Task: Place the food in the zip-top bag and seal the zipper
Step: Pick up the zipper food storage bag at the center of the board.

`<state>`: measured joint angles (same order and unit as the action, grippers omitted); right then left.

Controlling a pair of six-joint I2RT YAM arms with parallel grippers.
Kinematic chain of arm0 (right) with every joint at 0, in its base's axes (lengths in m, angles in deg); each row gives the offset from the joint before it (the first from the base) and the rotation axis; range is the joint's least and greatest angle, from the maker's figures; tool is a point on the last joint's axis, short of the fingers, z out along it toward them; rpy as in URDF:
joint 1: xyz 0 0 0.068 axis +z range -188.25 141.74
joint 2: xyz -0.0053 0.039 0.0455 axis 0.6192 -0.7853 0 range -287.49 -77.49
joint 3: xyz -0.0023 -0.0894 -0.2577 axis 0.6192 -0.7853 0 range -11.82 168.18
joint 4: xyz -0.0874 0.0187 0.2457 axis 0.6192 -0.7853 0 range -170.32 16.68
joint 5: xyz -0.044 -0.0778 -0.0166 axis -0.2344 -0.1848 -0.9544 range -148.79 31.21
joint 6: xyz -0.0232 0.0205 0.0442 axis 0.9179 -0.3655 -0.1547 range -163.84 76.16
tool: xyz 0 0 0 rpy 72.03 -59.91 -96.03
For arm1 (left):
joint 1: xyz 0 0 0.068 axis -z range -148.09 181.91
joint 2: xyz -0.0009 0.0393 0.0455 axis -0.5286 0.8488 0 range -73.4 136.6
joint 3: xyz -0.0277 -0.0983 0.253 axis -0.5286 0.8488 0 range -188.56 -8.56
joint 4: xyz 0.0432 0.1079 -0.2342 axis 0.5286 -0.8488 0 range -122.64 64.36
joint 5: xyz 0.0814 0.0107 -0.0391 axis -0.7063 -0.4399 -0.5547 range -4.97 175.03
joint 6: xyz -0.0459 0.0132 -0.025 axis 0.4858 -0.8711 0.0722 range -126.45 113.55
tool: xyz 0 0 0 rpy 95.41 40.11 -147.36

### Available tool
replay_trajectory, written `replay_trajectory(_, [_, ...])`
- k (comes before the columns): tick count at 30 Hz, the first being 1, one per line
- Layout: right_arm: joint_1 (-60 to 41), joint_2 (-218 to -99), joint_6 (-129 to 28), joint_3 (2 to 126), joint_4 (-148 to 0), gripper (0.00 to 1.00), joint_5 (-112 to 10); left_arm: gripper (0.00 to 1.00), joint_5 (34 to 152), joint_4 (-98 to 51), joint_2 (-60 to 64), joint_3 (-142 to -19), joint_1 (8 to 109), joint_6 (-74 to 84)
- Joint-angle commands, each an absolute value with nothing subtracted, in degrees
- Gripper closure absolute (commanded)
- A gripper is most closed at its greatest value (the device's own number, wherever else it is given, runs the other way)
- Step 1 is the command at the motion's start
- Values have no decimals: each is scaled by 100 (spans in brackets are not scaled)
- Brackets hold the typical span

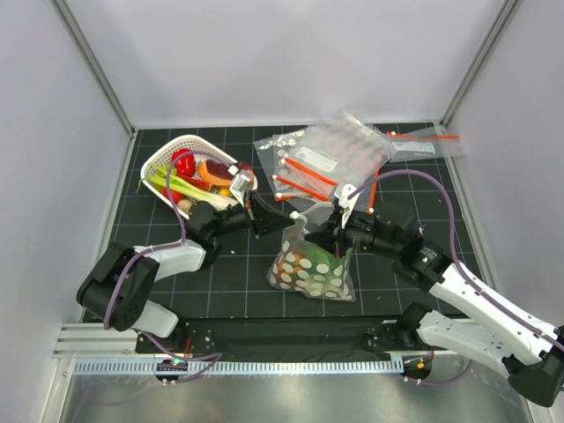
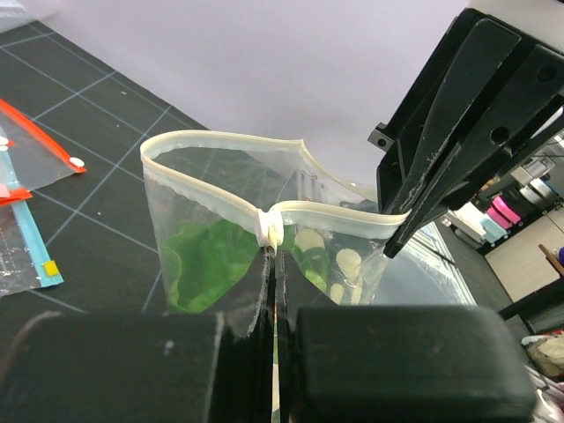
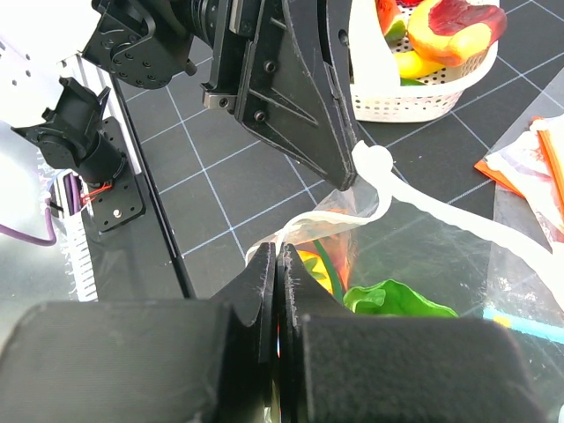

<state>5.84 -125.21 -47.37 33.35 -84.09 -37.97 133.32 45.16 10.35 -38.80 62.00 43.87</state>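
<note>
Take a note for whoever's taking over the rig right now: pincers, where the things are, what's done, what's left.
Left pincer: shut on the mouth edge of the zip-top bag, at the white slider.
Right pincer: shut on the same edge farther along; the bag is held upright between them.
Done: lettuce and orange-red piece are inside the bag.
Left: the zipper gapes in an open loop beyond the slider; seal it.

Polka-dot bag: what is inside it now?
Inside the polka-dot bag lie green lettuce and an orange-red piece. White dots cover parts of them; anything beneath cannot be seen.
</note>
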Motion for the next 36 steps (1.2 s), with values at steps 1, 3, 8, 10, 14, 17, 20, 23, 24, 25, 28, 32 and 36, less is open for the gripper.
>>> replay_trajectory(1, [622,-12477,-4674,3406,-8141,99,-3902,100,13495,4977,949,-4038,6215,4409])
replay_trajectory(3, [622,-12469,-4674,3406,-8158,99,-3910,100,13495,4924,835,-3994,6215,4339])
replay_trajectory(8, [622,-12354,-4665,3388,-8176,70,-4086,100,13469,4127,378,-3915,6250,3882])
replay_trajectory(10, [622,-12249,-4674,3371,-8150,63,-4165,100,13425,3661,28,-3941,6381,3358])
replay_trajectory(14, [622,-12073,-4665,3318,-8053,55,-4359,100,12969,1481,-562,-4213,6890,2012])
replay_trajectory(17, [622,-11863,-4665,3257,-7930,52,-4429,100,12801,918,-861,-4249,7111,1624])
replay_trajectory(20, [622,-11634,-4656,3108,-7571,52,-4368,100,12669,609,-1151,-4179,7164,1404])
replay_trajectory(23, [622,-11397,-4410,2669,-6781,52,-4104,100,12546,556,-1336,-4091,7269,1228])
replay_trajectory(24, [622,-11353,-4288,2598,-6579,52,-4095,100,12511,538,-1372,-4082,7296,1192])
replay_trajectory(25, [622,-11352,-4148,2563,-6585,50,-3965,100,12493,503,-1398,-4090,7322,1166])
replay_trajectory(28, [622,-11545,-3927,2737,-6804,42,-3421,100,12501,389,-1521,-4108,7410,1078])
replay_trajectory(32, [622,-12089,-3751,3106,-7296,34,-3269,100,12361,-41,-1688,-4222,7656,736])
replay_trajectory(36, [622,-12178,-3654,3169,-7297,36,-3181,100,12220,-279,-1873,-4231,7884,506])
